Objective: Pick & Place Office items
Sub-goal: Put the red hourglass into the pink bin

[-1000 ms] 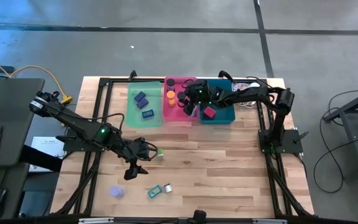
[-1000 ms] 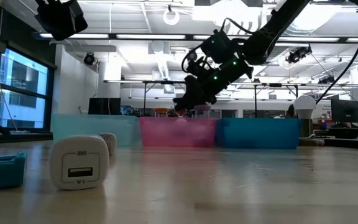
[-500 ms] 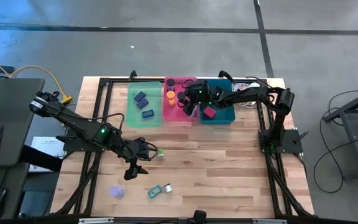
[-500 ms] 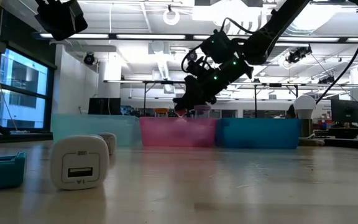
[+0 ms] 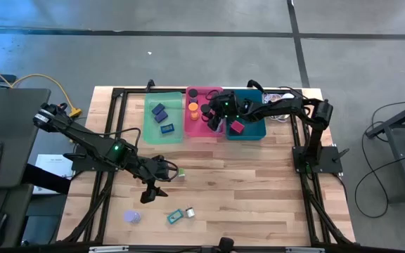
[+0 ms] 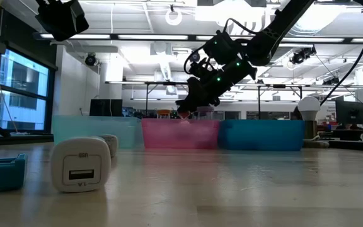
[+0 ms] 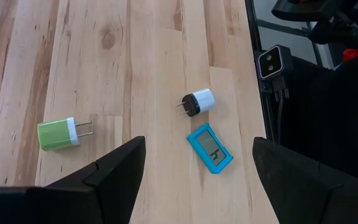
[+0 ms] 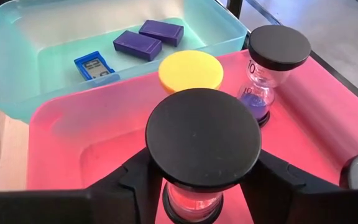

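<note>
My right gripper (image 8: 202,186) (image 5: 216,118) is over the pink tray (image 5: 197,131), shut on a small hourglass with black end caps (image 8: 202,137) and red sand. A purple-sand hourglass (image 8: 272,62) and a yellow-capped one (image 8: 190,70) stand upright in the same tray. My left gripper (image 7: 197,146) (image 5: 152,187) hangs open above the table's near left. Below it lie a green charger (image 7: 58,134), a white and black plug (image 7: 197,101) and a teal timer (image 7: 210,147). My right gripper holds the hourglass pinched between its two fingers (image 8: 135,180), just under the top cap (image 8: 202,137), one finger on each side. The fingers come from above, slanting down into the pink tray. The hourglass is upright; whether its base (image 8: 194,214) touches the tray floor, I cannot tell.
The green tray (image 5: 150,130) holds two purple blocks (image 8: 146,38) and a blue item (image 8: 95,65). The teal tray (image 5: 253,132) holds a red block (image 5: 236,127). A purple item (image 5: 131,216) lies near the table's near edge. Bare wood stretches across the table's middle and right.
</note>
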You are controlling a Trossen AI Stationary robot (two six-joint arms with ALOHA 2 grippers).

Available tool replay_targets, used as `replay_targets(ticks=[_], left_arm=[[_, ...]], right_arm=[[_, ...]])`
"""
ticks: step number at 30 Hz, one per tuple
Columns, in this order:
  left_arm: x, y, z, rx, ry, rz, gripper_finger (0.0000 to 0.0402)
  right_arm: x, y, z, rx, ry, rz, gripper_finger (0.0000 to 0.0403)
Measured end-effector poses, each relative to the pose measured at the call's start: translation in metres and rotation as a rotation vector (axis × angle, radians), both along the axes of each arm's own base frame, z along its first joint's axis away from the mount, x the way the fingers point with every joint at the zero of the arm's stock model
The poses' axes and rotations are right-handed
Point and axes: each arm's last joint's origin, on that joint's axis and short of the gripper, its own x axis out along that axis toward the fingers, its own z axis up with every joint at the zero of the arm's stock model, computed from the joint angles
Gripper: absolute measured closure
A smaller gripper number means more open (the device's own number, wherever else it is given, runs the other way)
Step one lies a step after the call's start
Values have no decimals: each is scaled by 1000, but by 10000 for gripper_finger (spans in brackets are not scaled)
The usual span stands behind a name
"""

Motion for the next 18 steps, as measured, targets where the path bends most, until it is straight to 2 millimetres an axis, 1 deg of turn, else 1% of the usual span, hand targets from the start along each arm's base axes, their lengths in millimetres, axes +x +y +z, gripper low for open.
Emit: replay_targets(ticks=[10,18], left_arm=[[0,0,0,0,0,0,112],[0,0,0,0,0,0,112]], right_arm=[[-1,0,-1,6,14,-2,217],[-1,0,-2,9,18,-2,189]])
